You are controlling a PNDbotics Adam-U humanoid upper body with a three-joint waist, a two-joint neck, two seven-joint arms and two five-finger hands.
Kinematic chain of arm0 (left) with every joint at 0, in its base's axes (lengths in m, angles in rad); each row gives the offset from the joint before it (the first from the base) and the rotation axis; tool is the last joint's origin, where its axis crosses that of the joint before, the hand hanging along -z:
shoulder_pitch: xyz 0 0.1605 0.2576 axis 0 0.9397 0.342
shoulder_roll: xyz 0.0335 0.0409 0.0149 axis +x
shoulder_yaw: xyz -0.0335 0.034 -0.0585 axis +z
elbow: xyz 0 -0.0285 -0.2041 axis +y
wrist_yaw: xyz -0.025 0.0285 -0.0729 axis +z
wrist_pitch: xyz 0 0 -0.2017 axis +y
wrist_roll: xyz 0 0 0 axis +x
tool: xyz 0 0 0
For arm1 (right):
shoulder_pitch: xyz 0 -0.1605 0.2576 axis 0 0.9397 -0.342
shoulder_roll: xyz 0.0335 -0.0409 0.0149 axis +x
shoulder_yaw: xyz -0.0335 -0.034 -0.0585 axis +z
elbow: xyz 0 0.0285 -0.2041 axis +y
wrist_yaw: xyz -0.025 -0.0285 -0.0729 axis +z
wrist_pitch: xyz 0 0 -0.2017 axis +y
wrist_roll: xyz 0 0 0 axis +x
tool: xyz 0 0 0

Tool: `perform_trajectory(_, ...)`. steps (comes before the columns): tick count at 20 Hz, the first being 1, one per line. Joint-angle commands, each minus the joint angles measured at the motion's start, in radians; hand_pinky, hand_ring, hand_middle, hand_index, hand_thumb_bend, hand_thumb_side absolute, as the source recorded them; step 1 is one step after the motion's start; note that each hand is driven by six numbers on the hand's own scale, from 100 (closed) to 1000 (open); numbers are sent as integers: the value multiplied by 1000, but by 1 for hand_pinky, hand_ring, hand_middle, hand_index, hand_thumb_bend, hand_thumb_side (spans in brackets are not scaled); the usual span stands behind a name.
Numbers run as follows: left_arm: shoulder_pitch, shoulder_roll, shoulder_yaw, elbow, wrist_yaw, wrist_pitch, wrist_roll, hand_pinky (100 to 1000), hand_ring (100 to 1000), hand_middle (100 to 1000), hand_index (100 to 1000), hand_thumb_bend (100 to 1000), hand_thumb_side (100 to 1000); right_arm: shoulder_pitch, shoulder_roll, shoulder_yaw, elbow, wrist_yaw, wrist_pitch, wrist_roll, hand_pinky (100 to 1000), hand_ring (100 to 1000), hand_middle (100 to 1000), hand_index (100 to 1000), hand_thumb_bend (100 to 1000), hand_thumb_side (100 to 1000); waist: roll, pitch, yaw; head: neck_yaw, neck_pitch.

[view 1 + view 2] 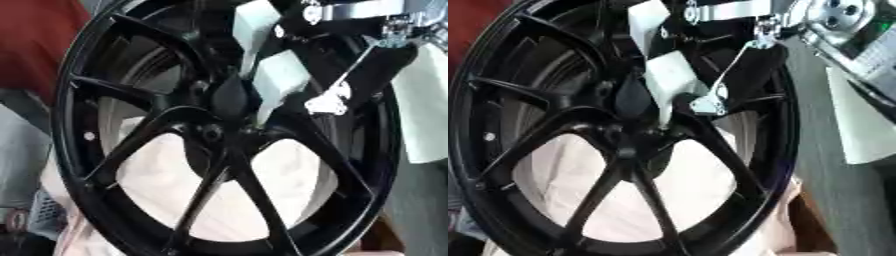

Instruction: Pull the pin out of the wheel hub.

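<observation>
A black spoked wheel (131,150) lies flat and fills both views. Its hub (214,132) sits at the middle, where the spokes meet. My right hand (280,80) comes down from the upper right, black with pale pads and silver links. Its tip rests just up and to the right of the hub's centre. I cannot make out the pin, because the hand and the dark hub hide that spot. My left hand shows in neither view.
White cloth (175,175) shows through the lower spokes under the wheel. A pale sheet (868,125) hangs at the right over a grey surface (824,175). Something red (35,45) is at the upper left.
</observation>
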Motion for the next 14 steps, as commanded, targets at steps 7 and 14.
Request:
perform_trajectory(7,-5,24,10,-8,1,-4,3,708,690,633,735,179,709,-14,-72,-67,-110,-111,65,-14,715,609,420,538,100,100,12,-49,-16,5,-5)
perform_trajectory(14,0,30,15,-8,-1,-7,7,709,690,634,735,181,702,2,-125,-129,-178,-170,95,-45,711,600,408,527,100,100,19,-72,-32,11,-8)
